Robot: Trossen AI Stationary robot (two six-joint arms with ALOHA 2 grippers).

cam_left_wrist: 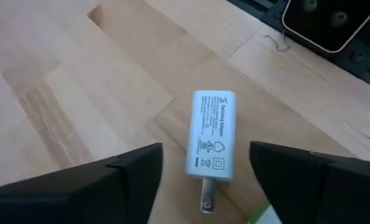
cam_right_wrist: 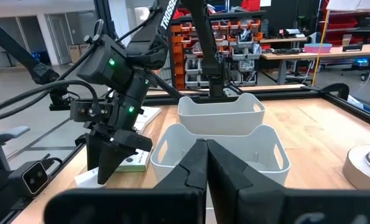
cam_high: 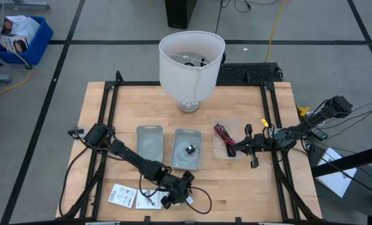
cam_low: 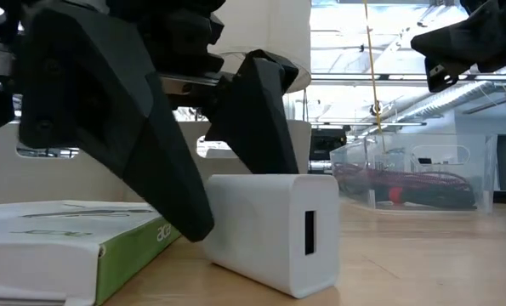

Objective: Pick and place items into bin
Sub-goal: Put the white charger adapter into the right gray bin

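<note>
A white plug adapter [cam_left_wrist: 211, 134] lies flat on the wooden table near its near edge, prongs [cam_left_wrist: 206, 200] toward my left wrist. My left gripper [cam_left_wrist: 206, 183] is open and low over it, one finger on each side with a gap showing; it also shows in the high view [cam_high: 176, 191]. Flat white packets with black print [cam_high: 122, 195] lie left of it. My right gripper [cam_high: 253, 149] is shut and empty at the right of a clear bin [cam_high: 226, 139] holding magenta and black cables.
Two pale bins [cam_high: 149, 141] [cam_high: 187, 149] stand mid-table; the right one holds a small black part [cam_high: 190, 149]. A big white lampshade [cam_high: 192, 59] stands at the far edge. A green-edged white box [cam_low: 65, 246] lies beside the adapter. Black frame rails [cam_high: 107, 125] run along the table's sides.
</note>
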